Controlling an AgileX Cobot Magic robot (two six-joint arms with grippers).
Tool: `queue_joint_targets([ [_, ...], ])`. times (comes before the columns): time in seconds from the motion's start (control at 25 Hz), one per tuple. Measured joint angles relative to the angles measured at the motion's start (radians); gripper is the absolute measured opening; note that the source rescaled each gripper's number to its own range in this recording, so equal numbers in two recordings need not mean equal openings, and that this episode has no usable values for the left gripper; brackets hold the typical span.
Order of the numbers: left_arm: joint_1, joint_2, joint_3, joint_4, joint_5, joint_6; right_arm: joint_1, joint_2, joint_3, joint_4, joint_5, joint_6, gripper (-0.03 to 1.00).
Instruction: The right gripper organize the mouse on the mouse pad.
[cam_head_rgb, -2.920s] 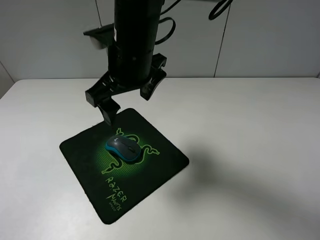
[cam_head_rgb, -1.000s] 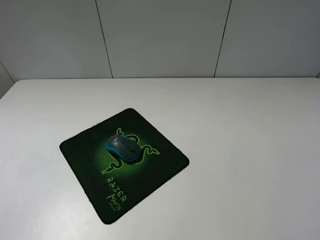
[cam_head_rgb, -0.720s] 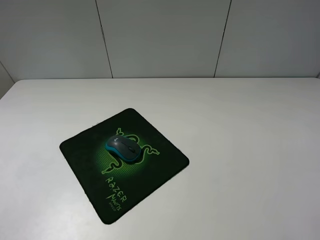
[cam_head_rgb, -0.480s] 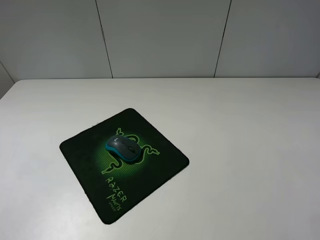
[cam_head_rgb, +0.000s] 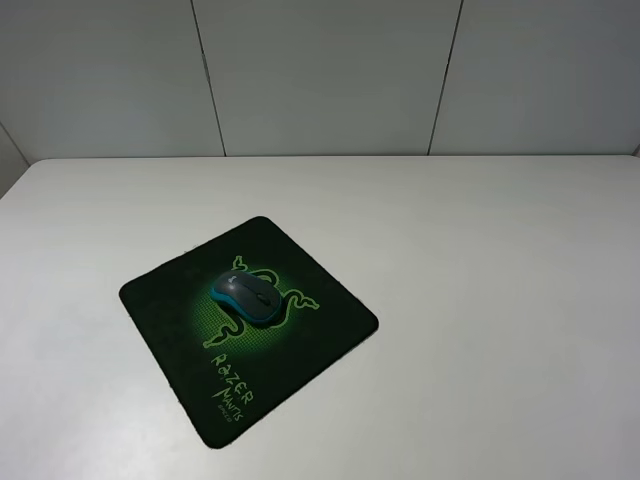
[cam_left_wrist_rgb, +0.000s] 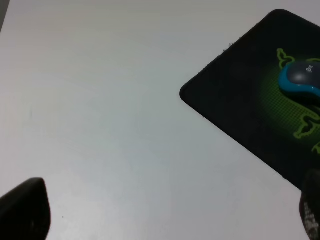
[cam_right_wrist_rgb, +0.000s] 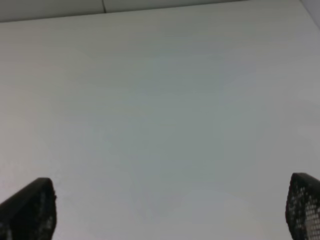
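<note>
The mouse (cam_head_rgb: 247, 296), dark grey with teal sides, lies on the green logo in the middle of the black mouse pad (cam_head_rgb: 310, 335), left of the table's centre. It also shows in the left wrist view (cam_left_wrist_rgb: 301, 78) on the pad (cam_left_wrist_rgb: 235, 95). No arm shows in the high view. My right gripper (cam_right_wrist_rgb: 170, 210) is open over bare white table, its fingertips (cam_right_wrist_rgb: 30, 207) far apart. My left gripper (cam_left_wrist_rgb: 165, 210) is open too, its fingertips (cam_left_wrist_rgb: 25, 212) wide apart, off the pad's corner.
The white table (cam_head_rgb: 480, 260) runs back to a grey panelled wall (cam_head_rgb: 330, 70). Its back edge lies along the wall.
The black arm that hung over the pad's far corner 2.9 s ago has left the high view. Over the last second nothing has moved.
</note>
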Motion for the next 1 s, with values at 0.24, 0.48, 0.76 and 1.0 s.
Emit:
queue_joint_targets([
  [0.24,0.0,0.0,0.0,0.0,0.0,0.0,-0.005,0.0,0.0,0.001,0.0,-0.005,1.0],
  [0.48,0.0,0.0,0.0,0.0,0.0,0.0,-0.005,0.0,0.0,0.002,0.0,-0.005,1.0],
  [0.76,0.0,0.0,0.0,0.0,0.0,0.0,-0.005,0.0,0.0,0.002,0.0,-0.005,1.0],
  [1.0,0.0,0.0,0.0,0.0,0.0,0.0,-0.005,0.0,0.0,0.002,0.0,-0.005,1.0],
])
